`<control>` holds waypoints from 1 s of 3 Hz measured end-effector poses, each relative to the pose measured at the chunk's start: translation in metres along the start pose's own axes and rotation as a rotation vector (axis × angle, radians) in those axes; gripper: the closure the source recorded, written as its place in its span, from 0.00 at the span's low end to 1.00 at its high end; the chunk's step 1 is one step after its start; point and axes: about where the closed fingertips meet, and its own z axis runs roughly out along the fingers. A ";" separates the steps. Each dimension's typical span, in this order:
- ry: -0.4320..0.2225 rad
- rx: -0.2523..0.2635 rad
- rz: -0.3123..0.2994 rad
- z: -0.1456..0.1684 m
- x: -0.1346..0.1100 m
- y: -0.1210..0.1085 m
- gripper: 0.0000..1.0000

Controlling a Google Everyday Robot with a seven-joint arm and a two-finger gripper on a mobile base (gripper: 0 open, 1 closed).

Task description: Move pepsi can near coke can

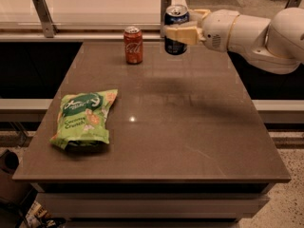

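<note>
A green snack bag (pixel 84 119), seemingly crisps, is lying at the worktop's (pixel 190 127) eight o'clock, well apart from the gripper (pixel 176 32) at one o'clock.
</note>
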 end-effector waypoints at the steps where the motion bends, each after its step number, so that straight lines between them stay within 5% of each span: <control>1: 0.037 -0.031 0.007 0.027 0.013 0.009 1.00; 3: 0.070 -0.071 0.028 0.058 0.027 0.018 1.00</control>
